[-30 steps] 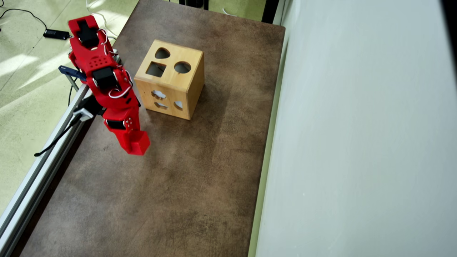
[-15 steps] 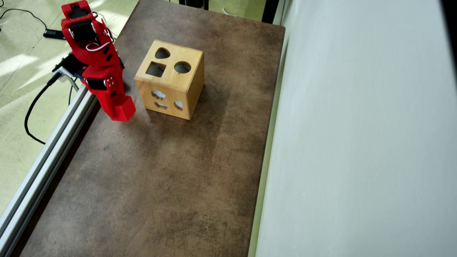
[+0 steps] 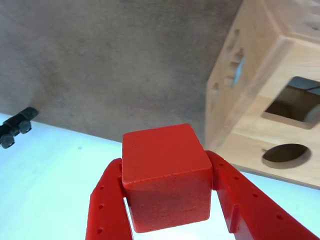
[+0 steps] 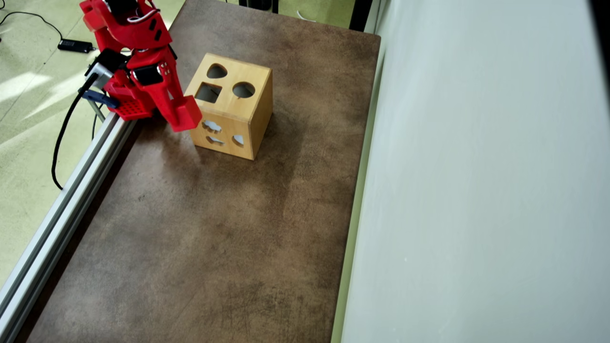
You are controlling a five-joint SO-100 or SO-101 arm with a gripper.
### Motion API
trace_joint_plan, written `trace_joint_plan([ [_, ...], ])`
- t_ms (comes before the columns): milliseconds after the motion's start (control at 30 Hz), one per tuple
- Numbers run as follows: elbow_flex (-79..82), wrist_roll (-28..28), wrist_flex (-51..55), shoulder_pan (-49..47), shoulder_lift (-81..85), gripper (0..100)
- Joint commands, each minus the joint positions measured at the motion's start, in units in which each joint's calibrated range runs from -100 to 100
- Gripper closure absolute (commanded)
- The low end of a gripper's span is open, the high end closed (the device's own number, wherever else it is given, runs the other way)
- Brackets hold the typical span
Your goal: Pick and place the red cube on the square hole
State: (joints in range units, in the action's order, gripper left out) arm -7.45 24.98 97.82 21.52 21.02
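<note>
Two red fingers [image 3: 107,210] of the tool [image 3: 167,200] are clenched on the red cube [image 3: 165,175], upper left overhead, beside the square hole [image 4: 208,92].

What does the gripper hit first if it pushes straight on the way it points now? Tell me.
Can't tell whether the wooden box or the table. In the overhead view the gripper, shut on the red cube, is close by the box's near corner. Height and the exact pointing direction are unclear, so it might meet the box, pass over the top edge toward the square hole, or reach the table first.

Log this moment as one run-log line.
phase: carry | end effector: shut on red cube | position: beside wooden shape-sorter box, short of square hole | cube: not yet placed
</note>
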Motion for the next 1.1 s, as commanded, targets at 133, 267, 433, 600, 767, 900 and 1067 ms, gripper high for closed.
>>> trace_joint_plan([
  [133, 12.64, 4.49, 0.41, -4.73, 12.49, 98],
  [267, 12.91, 7.47, 0.41, -6.14, 13.59, 98],
  [433, 13.08, 12.5, 0.41, -10.01, 13.59, 98],
  [600, 13.17, 17.73, 0.41, -16.4, 12.83, 98],
  [767, 17.38, 18.46, 0.41, -19.74, 12.91, 98],
  [900, 22.12, 18.51, 0.33, -19.74, 13.51, 98],
  [1067, 22.83, 18.51, 0.33, -19.37, 13.25, 98],
])
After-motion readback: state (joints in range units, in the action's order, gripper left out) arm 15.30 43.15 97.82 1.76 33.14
